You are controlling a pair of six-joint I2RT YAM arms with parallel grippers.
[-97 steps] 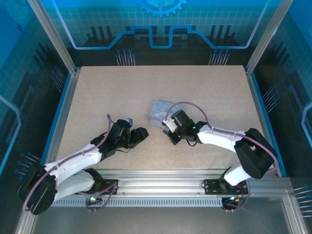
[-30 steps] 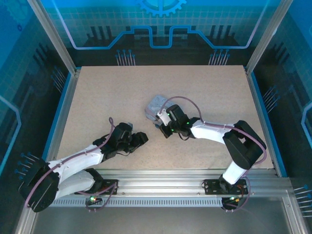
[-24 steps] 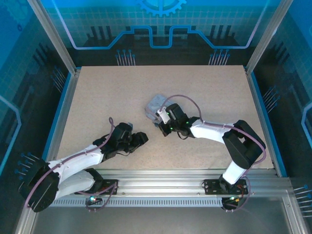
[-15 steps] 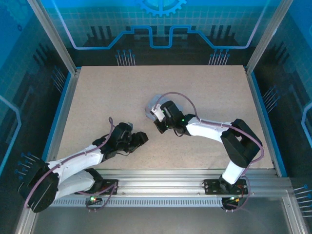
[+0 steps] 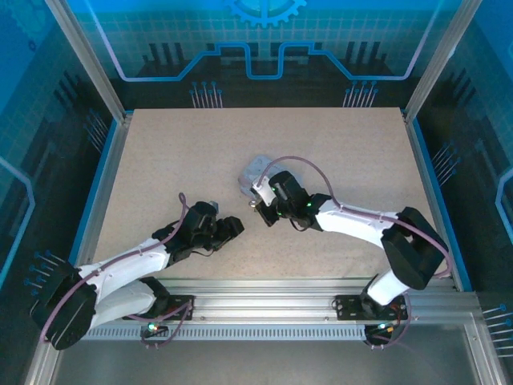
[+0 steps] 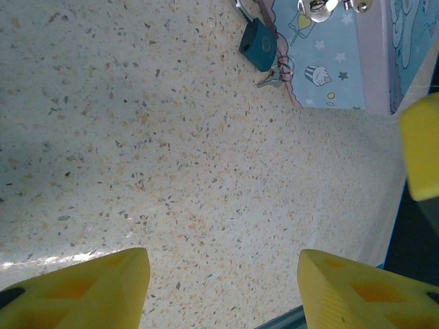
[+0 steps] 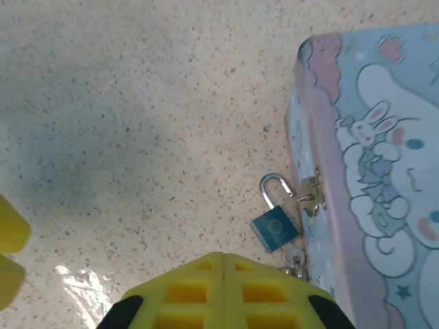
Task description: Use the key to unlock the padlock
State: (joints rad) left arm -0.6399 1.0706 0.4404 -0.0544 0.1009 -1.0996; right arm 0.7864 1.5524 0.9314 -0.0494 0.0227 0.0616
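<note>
Two grippers, both empty: my left gripper (image 6: 223, 274) stands open low over the table (image 6: 137, 137), and my right gripper (image 7: 223, 264) is clenched on nothing above the padlock (image 7: 276, 229). The padlock lies beside the tin (image 7: 370, 205), its shackle open and the key (image 7: 293, 259) at its base. Grasping and turning that key are, I judge, already done.

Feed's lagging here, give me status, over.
Left hand open, empty. Right hand shut, empty, just short of padlock. Padlock on table beside tin, key at its base. Tin tight against key side.
</note>
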